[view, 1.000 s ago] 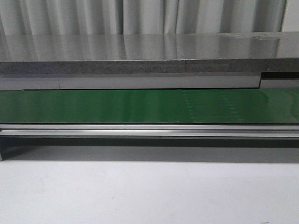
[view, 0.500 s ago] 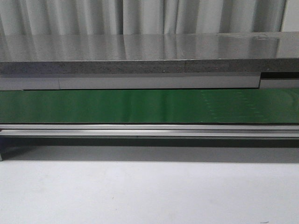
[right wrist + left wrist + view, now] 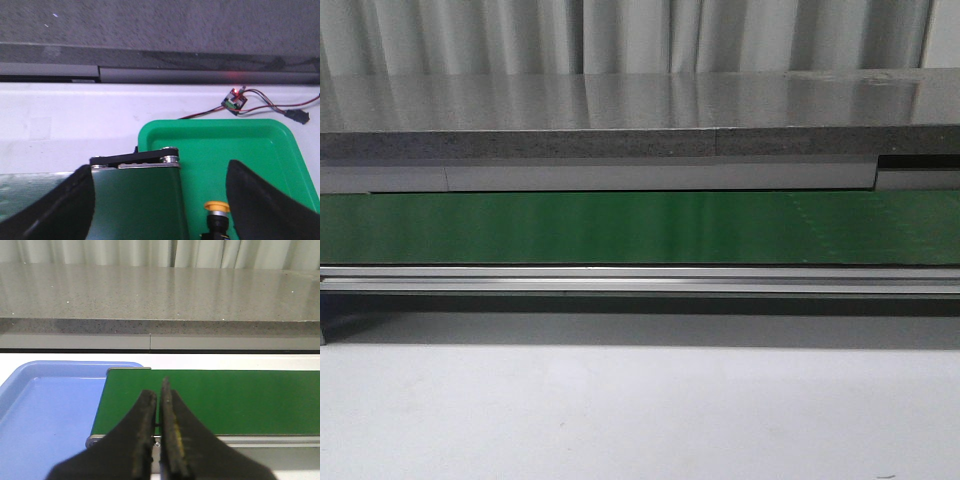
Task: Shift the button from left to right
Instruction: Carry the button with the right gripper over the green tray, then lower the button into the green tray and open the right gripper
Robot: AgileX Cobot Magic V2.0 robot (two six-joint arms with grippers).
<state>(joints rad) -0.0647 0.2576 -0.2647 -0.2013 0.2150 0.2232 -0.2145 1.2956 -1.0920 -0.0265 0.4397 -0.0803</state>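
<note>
The button [image 3: 217,207] shows only in the right wrist view. Its yellow head is up on a black body, and it stands in the green tray [image 3: 225,145] just past the end of the green conveyor belt [image 3: 135,205]. Its lower part is cut off by the frame edge. My right gripper [image 3: 160,169] is open wide above the belt end and the tray. The button lies between its fingers, close to one of them, and is not held. My left gripper [image 3: 157,390] is shut and empty over the other end of the belt [image 3: 225,400]. Neither gripper shows in the front view.
A blue tray [image 3: 40,410] sits beside the belt end under my left gripper. A small circuit board with a red light and wires [image 3: 234,101] lies behind the green tray. A grey stone counter [image 3: 620,110] runs behind the belt [image 3: 620,228], with white table [image 3: 620,410] in front.
In the front view a faint patterned patch on the green belt has slid to the right. Nothing else in that view has changed.
</note>
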